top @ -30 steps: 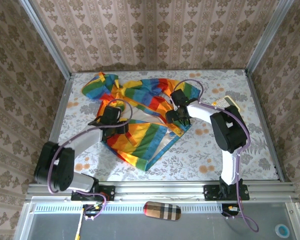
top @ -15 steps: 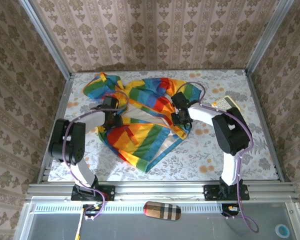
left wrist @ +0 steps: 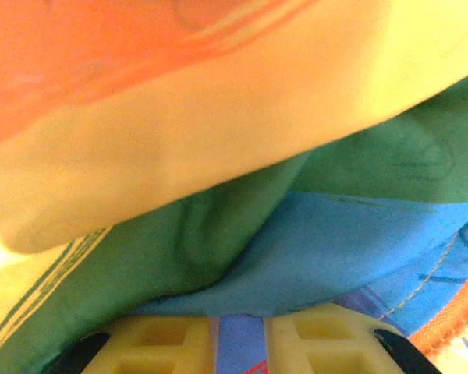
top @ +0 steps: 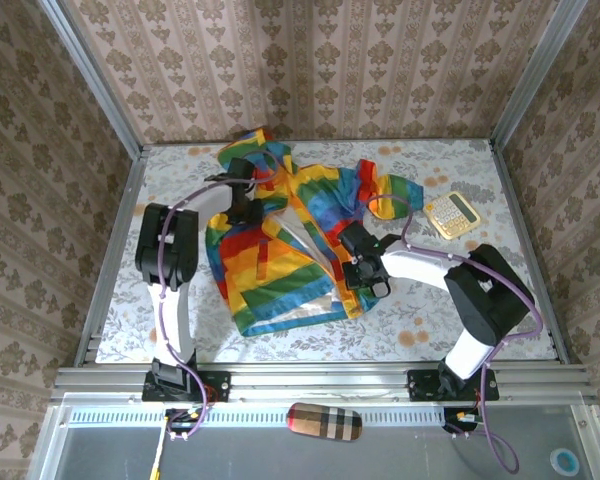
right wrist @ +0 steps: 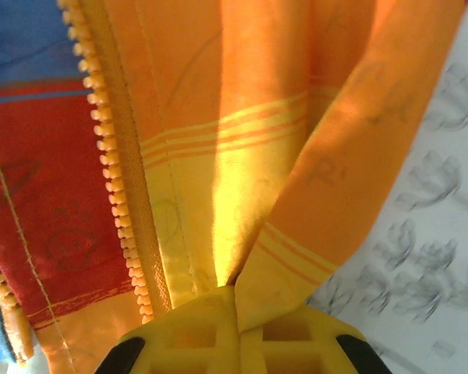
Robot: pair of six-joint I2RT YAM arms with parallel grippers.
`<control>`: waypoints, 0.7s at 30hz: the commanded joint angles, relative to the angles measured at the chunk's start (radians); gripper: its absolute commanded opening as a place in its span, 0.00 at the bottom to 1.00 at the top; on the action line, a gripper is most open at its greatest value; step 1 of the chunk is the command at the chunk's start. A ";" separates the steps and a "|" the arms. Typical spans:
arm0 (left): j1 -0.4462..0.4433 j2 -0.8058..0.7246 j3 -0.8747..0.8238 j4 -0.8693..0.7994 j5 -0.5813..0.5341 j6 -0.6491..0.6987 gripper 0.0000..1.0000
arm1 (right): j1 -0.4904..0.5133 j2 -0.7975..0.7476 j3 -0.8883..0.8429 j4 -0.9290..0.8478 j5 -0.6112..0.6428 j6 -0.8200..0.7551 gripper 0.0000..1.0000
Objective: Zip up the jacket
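The jacket (top: 280,255) lies spread flat on the table (top: 430,300), left of its middle. It is a small garment in bands of red, orange, yellow, green and blue. Its hood (top: 248,148) points to the far edge and its hem to the near edge. The front lies open and unzipped, with a strip of pale lining (top: 310,232) showing between the two panels. The orange zipper (right wrist: 113,195) teeth run bare along one red and orange edge, beside a pinched-up fold.

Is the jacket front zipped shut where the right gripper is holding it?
No: the right wrist view shows one unmeshed row of zipper teeth on the jacket, beside the fold pinched by the right gripper.
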 commanded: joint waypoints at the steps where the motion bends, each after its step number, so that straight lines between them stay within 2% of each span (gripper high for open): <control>1: -0.051 0.049 0.083 -0.061 0.055 0.044 0.22 | 0.048 -0.016 -0.003 -0.052 -0.005 0.077 0.02; 5: -0.088 0.054 0.134 -0.095 0.051 0.072 0.24 | 0.076 0.000 0.037 -0.074 -0.004 0.089 0.07; 8: -0.080 -0.012 0.120 -0.126 0.027 0.104 0.28 | 0.077 -0.023 0.062 -0.099 -0.023 0.103 0.20; 12: -0.028 -0.176 0.027 -0.142 0.021 0.128 0.34 | 0.079 -0.097 0.078 -0.150 -0.008 0.123 0.32; 17: 0.008 -0.412 -0.174 -0.149 0.019 0.130 0.36 | 0.079 -0.171 0.095 -0.160 -0.034 0.118 0.35; 21: -0.007 -0.583 -0.359 -0.152 0.057 0.076 0.37 | 0.084 -0.143 0.142 -0.134 -0.113 0.121 0.36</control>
